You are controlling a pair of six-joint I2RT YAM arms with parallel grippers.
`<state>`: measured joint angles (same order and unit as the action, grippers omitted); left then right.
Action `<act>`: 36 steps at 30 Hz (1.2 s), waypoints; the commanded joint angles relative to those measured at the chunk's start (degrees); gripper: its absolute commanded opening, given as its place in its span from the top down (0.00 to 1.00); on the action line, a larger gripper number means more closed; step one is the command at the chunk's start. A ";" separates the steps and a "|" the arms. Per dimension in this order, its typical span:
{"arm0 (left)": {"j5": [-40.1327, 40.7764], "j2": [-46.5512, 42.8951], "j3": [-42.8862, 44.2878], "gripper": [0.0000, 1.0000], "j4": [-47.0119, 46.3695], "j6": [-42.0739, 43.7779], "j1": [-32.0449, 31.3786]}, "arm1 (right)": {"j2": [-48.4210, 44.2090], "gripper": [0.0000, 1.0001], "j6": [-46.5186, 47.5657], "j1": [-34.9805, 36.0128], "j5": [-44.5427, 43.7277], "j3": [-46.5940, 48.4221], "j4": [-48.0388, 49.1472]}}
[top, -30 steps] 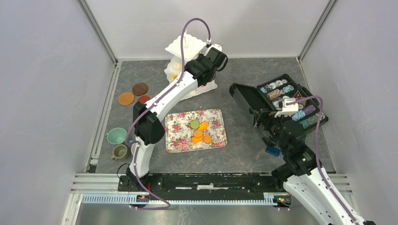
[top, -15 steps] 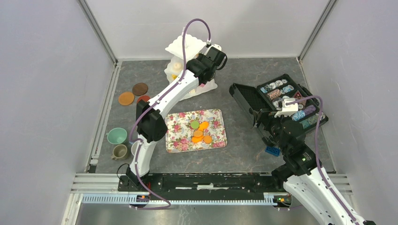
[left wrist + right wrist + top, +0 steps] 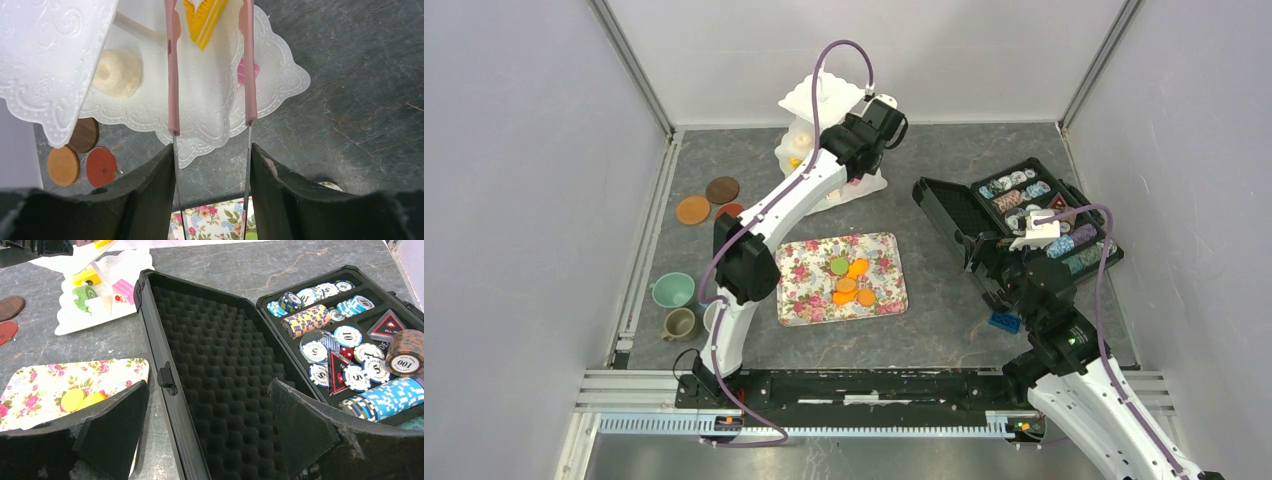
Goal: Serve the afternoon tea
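My left gripper [image 3: 876, 122] [image 3: 212, 150] reaches over the white tiered stand [image 3: 819, 98] [image 3: 210, 102], part open, holding metal tongs [image 3: 172, 75] with pink tips. The two tong arms lie apart, either side of a yellow cake slice [image 3: 202, 17] on the stand, without touching it. A cream biscuit [image 3: 117, 72] and a pink cake [image 3: 255, 70] also sit there. Orange biscuits [image 3: 849, 285] and a green one [image 3: 838, 265] lie on the floral tray [image 3: 809, 290]. My right gripper [image 3: 1002, 268] [image 3: 210, 425] hangs open over the foam lid of the black case [image 3: 215, 355].
Orange [image 3: 692, 210], brown [image 3: 722, 189] and red [image 3: 730, 211] saucers lie at the left. A teal cup [image 3: 672, 290] and a tan cup [image 3: 679, 323] stand near the left wall. A blue brick [image 3: 1003, 322] lies beside the case. Walls enclose the table.
The left arm has edged slightly toward the stand, and its jaws have eased wider with the tongs. The right arm has not moved.
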<state>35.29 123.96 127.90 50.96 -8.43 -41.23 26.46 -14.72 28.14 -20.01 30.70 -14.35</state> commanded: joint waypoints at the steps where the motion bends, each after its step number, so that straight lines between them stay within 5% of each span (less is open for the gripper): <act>1: -3.24 -5.40 2.97 0.41 0.64 0.17 -0.16 | -0.39 0.02 0.10 0.31 -0.28 1.04 1.08; 16: -16.92 -17.79 -6.94 0.43 1.69 -6.06 -2.35 | 0.45 0.02 -0.24 0.25 0.57 1.46 1.41; 24: -30.00 -28.98 -22.44 0.44 1.16 -7.14 -2.61 | 1.66 0.02 0.01 0.27 0.96 0.94 2.21; 36: -39.24 -50.28 -50.52 0.46 5.32 -10.36 -2.62 | 4.80 0.02 0.94 0.26 1.78 -0.22 4.83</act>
<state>2.48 79.70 82.06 55.46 -14.61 -43.64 29.78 -14.72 28.14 -18.85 30.61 -13.41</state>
